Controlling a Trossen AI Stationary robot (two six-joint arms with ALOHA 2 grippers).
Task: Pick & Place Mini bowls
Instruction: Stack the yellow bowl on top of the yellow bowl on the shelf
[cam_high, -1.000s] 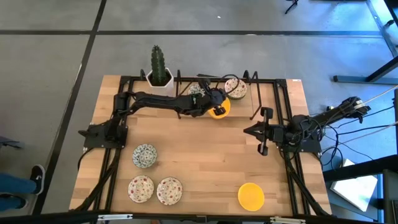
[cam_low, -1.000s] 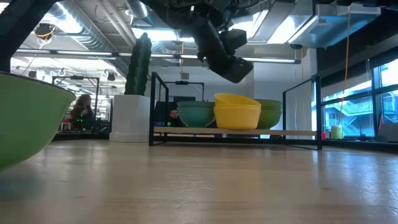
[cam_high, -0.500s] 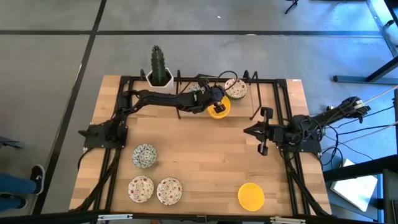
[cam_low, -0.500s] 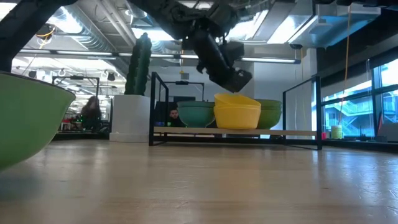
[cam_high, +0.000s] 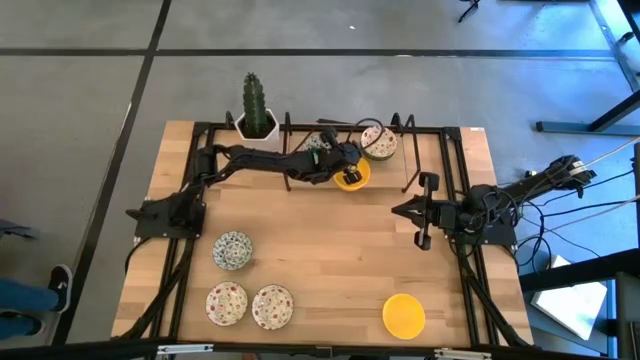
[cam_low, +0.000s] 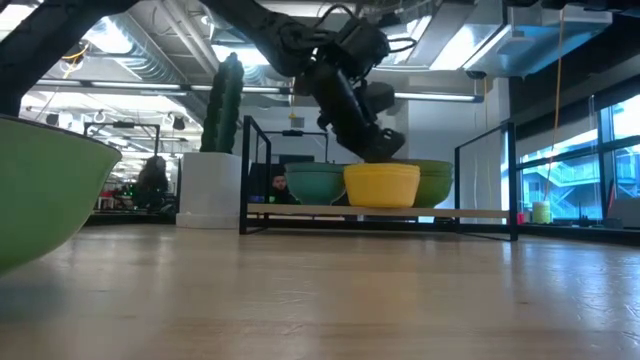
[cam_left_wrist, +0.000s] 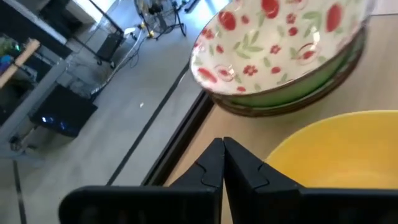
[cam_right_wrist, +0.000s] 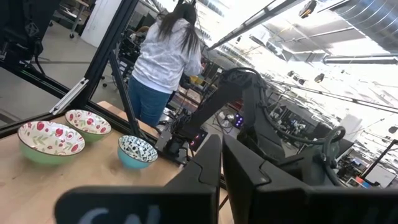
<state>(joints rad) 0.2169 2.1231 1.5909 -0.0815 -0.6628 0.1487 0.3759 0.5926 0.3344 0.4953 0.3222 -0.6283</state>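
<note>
On the wooden table (cam_high: 330, 250) – left gripper (cam_high: 345, 168) over yellow bowl (cam_high: 352, 178).

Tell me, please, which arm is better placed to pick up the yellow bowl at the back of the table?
The left. Its gripper is right at the yellow bowl on the back rack, while the right gripper waits at the table's right side.
</note>
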